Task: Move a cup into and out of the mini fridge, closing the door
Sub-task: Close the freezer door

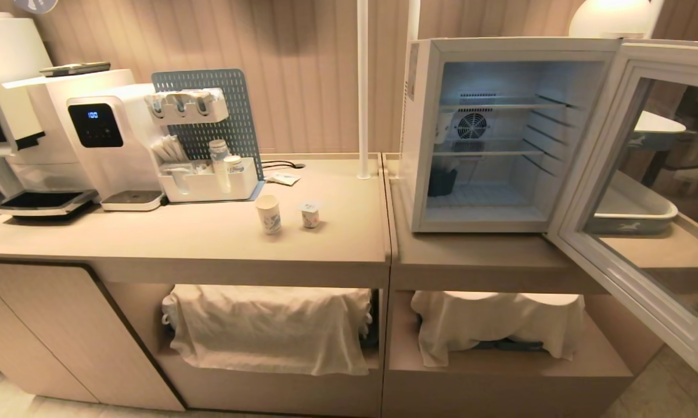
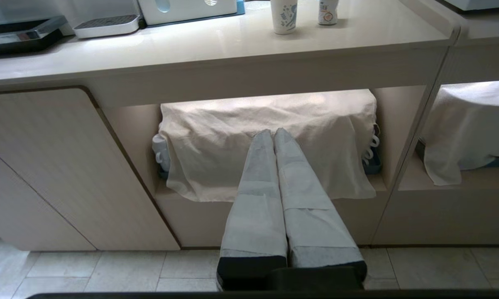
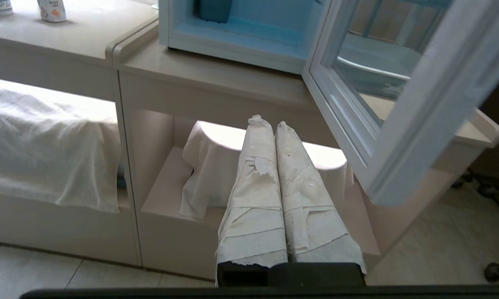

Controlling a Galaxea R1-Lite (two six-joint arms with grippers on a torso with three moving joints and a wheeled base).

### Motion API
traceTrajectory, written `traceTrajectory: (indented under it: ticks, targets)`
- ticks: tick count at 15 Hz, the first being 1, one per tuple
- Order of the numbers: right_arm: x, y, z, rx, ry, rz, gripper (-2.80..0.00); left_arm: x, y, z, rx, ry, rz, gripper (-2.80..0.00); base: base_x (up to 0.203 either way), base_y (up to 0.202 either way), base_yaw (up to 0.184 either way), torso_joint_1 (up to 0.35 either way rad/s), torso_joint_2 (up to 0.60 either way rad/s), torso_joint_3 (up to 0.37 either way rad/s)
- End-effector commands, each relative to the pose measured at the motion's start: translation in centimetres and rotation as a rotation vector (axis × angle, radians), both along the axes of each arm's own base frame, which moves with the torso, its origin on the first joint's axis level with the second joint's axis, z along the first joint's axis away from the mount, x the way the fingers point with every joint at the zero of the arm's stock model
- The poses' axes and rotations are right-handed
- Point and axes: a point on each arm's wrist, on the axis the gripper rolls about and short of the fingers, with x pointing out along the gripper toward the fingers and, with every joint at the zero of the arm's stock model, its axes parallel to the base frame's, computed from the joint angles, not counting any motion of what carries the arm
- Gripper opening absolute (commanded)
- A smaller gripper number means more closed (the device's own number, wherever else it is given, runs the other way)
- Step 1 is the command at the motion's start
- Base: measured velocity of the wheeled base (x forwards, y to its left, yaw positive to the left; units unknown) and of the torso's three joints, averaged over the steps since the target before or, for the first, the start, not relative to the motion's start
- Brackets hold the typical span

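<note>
Counter (image 1: 221, 244) holds cup (image 1: 269, 213), well left of fridge (image 1: 488, 133); door (image 1: 645, 191) wide open. Left gripper (image 2: 273, 133) & right gripper (image 3: 266, 122) both closed, empty, low. Nothing started; next = reach up, grab cup.

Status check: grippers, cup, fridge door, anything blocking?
Left gripper and right gripper shut, empty, low before the counter. Cup upright on counter beside small tub. Mini fridge door wide open; path clear.
</note>
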Motion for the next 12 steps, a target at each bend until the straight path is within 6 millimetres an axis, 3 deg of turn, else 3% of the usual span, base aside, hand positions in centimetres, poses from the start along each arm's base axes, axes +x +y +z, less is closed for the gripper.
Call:
traceTrajectory:
  ticks: [1, 4, 12]
  targets:
    - [0.0, 0.0, 0.01, -0.003, -0.001, 0.001, -2.8, 0.0, 0.0, 0.0, 0.0, 0.0, 0.0, -2.8, -0.191, 0.0, -0.003, 0.003, 0.01, 0.001]
    - [0.0, 0.0, 0.01, -0.003, -0.001, 0.001, -2.8, 0.0, 0.0, 0.02, 0.004, -0.002, 0.0, -2.8, -0.137, 0.0, -0.001, 0.001, 0.0, 0.005]
    - [0.0, 0.0, 0.01, -0.003, -0.001, 0.001, -2.8, 0.01, 0.0, 0.02, 0.001, 0.0, 0.0, -2.8, 0.0, 0.0, 0.0, 0.0, 0.0, 0.0]
